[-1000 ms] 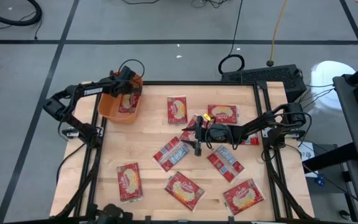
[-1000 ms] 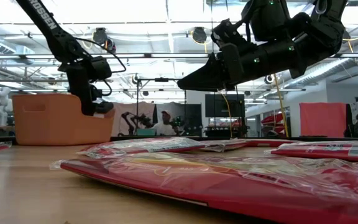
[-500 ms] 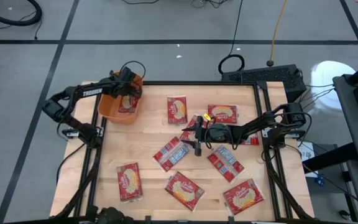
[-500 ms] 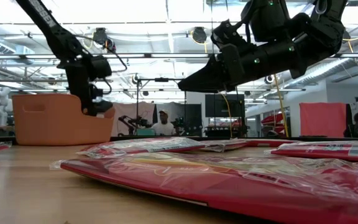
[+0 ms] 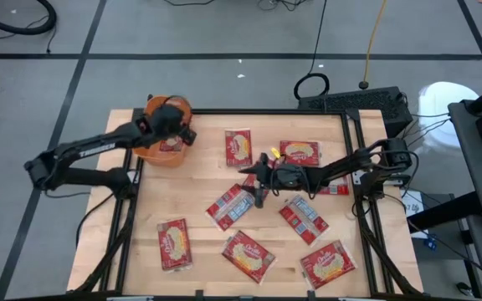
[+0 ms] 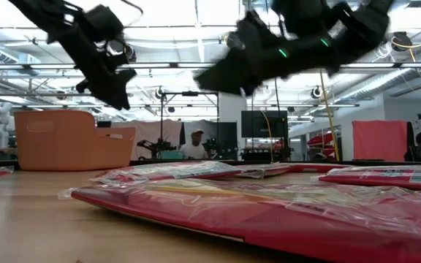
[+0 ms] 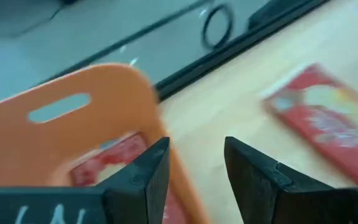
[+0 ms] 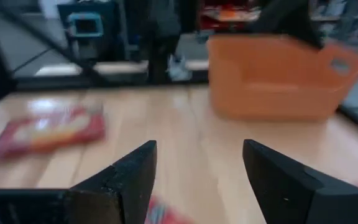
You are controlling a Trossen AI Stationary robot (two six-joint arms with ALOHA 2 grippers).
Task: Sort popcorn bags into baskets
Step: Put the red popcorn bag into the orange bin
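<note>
Popcorn bag [image 7: 114,163] lies in orange basket [image 7: 73,121].

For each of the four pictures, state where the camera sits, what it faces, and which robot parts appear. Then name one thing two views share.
High: overhead, facing down on table, both arms.
Low: table height, facing across popcorn bags; both arms above.
Left wrist: over orange basket, open left gripper.
Right wrist: faces along the table, open right gripper.
Shared: both wrist views show the basket.

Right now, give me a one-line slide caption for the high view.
Left gripper open over the orange basket holding a popcorn bag; right gripper open above bags scattered on the table.
</note>
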